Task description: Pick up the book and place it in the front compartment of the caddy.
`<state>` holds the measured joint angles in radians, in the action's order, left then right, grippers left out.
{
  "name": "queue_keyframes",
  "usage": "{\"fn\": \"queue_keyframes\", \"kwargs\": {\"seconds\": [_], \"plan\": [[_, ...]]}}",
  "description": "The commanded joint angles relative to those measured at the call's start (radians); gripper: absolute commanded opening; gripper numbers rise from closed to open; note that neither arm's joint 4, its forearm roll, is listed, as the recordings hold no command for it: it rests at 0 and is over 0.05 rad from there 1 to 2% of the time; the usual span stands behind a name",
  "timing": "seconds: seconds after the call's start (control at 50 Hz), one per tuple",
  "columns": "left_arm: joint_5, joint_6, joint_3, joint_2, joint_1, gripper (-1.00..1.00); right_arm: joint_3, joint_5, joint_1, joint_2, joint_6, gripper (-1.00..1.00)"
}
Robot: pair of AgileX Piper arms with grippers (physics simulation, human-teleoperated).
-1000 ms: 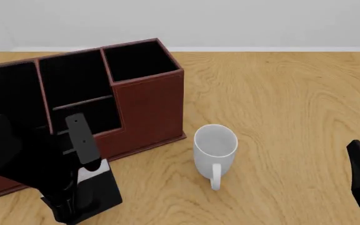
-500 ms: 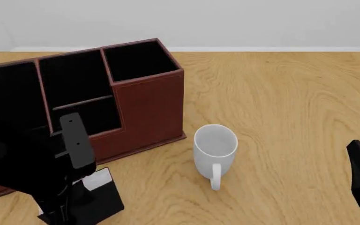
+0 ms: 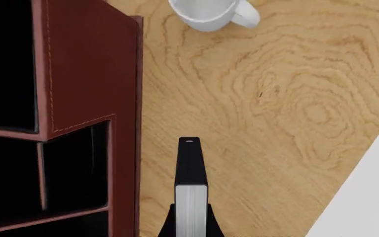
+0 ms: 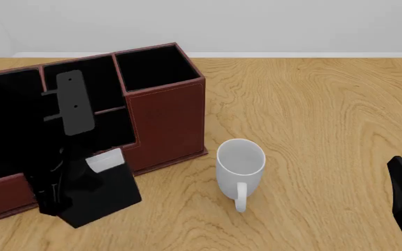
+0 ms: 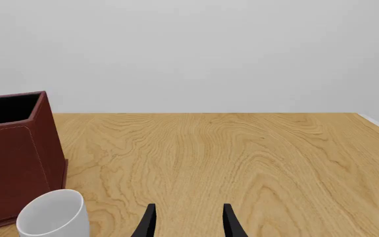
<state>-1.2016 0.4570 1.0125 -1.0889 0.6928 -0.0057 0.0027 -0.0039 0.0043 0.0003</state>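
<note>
A pale grey wall backs a light wood-grain counter (image 4: 313, 115) that fills most of the front view. At the far left of that frame stands the caddy (image 4: 166, 117), a reddish-brown organiser with black-lined compartments, its tallest square bin at the upper middle-left and lower compartments stepping down toward the left edge. In front of its low left section the left arm comes in as a dark mass, and the left gripper (image 4: 54, 196) sits at the lower left, closed on the book (image 4: 107, 191). The book is black with a white page edge showing at its top; it is tilted, its lower corner near the counter just in front of the caddy's front wall, though contact with the counter is hard to judge from here. In the left wrist view the book (image 3: 191, 197) appears edge-on between the fingers, beside the caddy (image 3: 91, 74) wall.

Moving right, a white mug (image 4: 241, 167) stands upright at lower centre, handle toward the camera, apart from the caddy's right corner. At the lower right edge, only part of the right arm shows. In the right wrist view the right gripper (image 5: 187, 222) hangs over bare counter with its fingers spread and nothing between them, the mug (image 5: 51, 215) at lower left.
</note>
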Motion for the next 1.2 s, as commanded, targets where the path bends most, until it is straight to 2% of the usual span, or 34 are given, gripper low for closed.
{"fn": "queue_keyframes", "kwargs": {"seconds": [0.02,0.12,0.2,0.26,0.28,0.32,0.34,0.42,0.48,0.58,0.76,0.78,0.82,0.88,0.94,0.98,1.14,1.16,1.18,1.2], "plan": [[-0.018,0.212,0.111,-0.058,-0.125,-1.0,0.0,0.0,0.0,0.0,0.0,1.0],[-0.018,0.259,0.128,-0.076,-0.155,-1.0,0.0,0.0,0.0,0.0,0.0,1.0],[-0.018,0.351,0.137,-0.083,-0.223,-1.0,0.0,0.0,0.0,0.0,0.0,1.0],[-0.018,0.36,0.149,-0.091,-0.23,-1.0,0.0,0.0,0.0,0.0,0.0,1.0],[-0.018,0.409,0.162,-0.091,-0.274,-1.0,0.0,0.0,0.0,0.0,0.0,1.0],[-0.018,0.424,0.168,-0.092,-0.279,-1.0,0.0,0.0,0.0,0.0,0.0,1.0],[-0.018,0.457,0.184,-0.089,-0.305,-1.0,0.0,0.0,0.0,0.0,0.0,1.0],[-0.018,0.456,0.22,-0.103,-0.302,-1.0,0.0,0.0,0.0,0.0,0.0,1.0],[-0.018,0.513,0.232,-0.099,-0.34,-1.0,0.0,0.0,0.0,0.0,0.0,1.0],[-0.018,0.547,0.297,-0.11,-0.351,-1.0,0.0,0.0,0.0,0.0,0.0,1.0],[-0.018,0.616,0.336,-0.12,-0.395,-1.0,0.0,0.0,0.0,0.0,0.0,1.0],[-0.018,0.643,0.363,-0.121,-0.419,-1.0,0.0,0.0,0.0,0.0,0.0,1.0],[-0.018,0.624,0.384,-0.134,-0.407,-1.0,0.0,0.0,0.0,0.0,0.0,1.0],[-0.018,0.649,0.396,-0.135,-0.42,-1.0,0.0,0.0,0.0,0.0,0.0,1.0],[-0.018,0.635,0.441,-0.155,-0.41,-1.0,0.0,0.0,0.0,0.0,0.0,1.0],[-0.018,0.658,0.458,-0.158,-0.421,-1.0,0.0,0.0,0.0,0.0,0.0,1.0],[-0.018,0.669,0.489,-0.189,-0.455,-1.0,0.0,0.0,0.0,0.0,0.0,1.0],[-0.018,0.695,0.486,-0.183,-0.466,-1.0,0.0,0.0,0.0,0.0,0.0,1.0],[-0.018,0.667,0.532,-0.209,-0.474,-1.0,0.0,0.0,0.0,0.0,0.0,1.0],[-0.018,0.668,0.516,-0.204,-0.46,-1.0,0.0,0.0,0.0,0.0,0.0,1.0]]}}
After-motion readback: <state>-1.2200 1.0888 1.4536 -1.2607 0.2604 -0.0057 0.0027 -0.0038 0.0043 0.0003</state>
